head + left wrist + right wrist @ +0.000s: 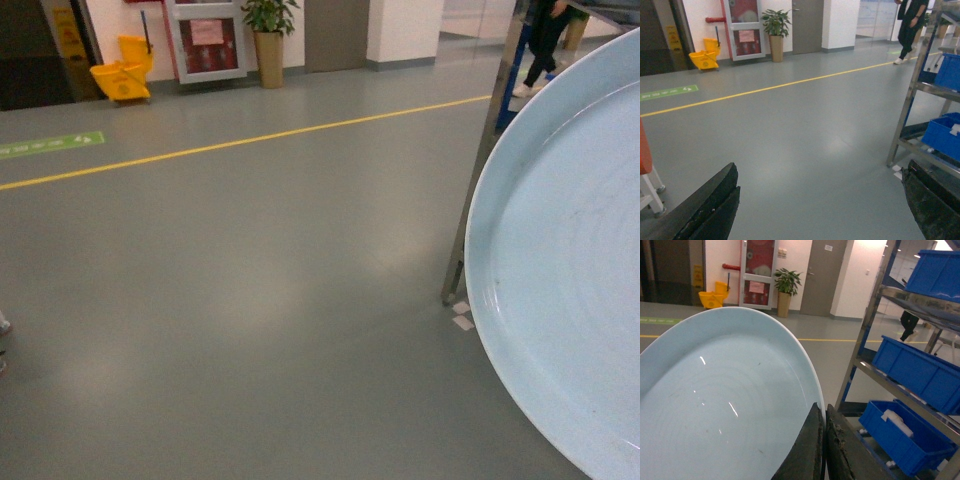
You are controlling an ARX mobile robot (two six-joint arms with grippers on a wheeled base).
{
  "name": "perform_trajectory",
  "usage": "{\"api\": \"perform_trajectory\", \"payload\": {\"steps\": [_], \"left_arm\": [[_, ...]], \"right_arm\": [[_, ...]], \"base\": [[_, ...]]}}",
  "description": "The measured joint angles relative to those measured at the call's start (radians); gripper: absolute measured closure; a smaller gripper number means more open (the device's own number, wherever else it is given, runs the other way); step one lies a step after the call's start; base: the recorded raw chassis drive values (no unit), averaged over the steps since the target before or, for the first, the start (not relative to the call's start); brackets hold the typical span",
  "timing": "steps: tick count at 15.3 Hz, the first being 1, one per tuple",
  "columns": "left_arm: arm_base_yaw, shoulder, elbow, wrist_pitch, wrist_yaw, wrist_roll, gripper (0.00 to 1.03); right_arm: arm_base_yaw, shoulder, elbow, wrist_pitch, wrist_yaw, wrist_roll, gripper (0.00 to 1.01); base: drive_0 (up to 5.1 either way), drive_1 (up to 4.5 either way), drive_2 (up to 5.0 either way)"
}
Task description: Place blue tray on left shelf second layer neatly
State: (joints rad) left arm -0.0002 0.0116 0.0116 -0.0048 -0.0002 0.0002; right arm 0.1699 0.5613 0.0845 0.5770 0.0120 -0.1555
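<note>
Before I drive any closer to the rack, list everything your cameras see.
Blue tray: one, pale blue, held up at the right tool, filling the right of the head view.
Steel rack: one, shiny, to the right.
Blue crates: at least three, deep blue, on the rack's tiers.
Mop bucket: one, yellow, by the far wall.
Potted plant: one, green in a tan pot, by the far wall.
Floor line: one, yellow, across the grey floor.
Person: one, in black, beyond the rack.
Left tool: open, empty.
Right tool: shut on the tray's rim.
</note>
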Motion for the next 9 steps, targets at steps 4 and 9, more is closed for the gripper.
{"api": "perform_trajectory", "payload": {"steps": [4,9], "left_arm": [[0.0,0.0,0.0,0.0,0.0,0.0,0.05],[0.0,0.0,0.0,0.0,0.0,0.0,0.05]], "right_arm": [[0.0,0.0,0.0,0.0,0.0,0.0,0.99],[0.0,0.0,0.0,0.0,0.0,0.0,0.99]], "base": [[-1.6,-1.6,-1.6],[-1.6,-1.6,-1.6]]}}
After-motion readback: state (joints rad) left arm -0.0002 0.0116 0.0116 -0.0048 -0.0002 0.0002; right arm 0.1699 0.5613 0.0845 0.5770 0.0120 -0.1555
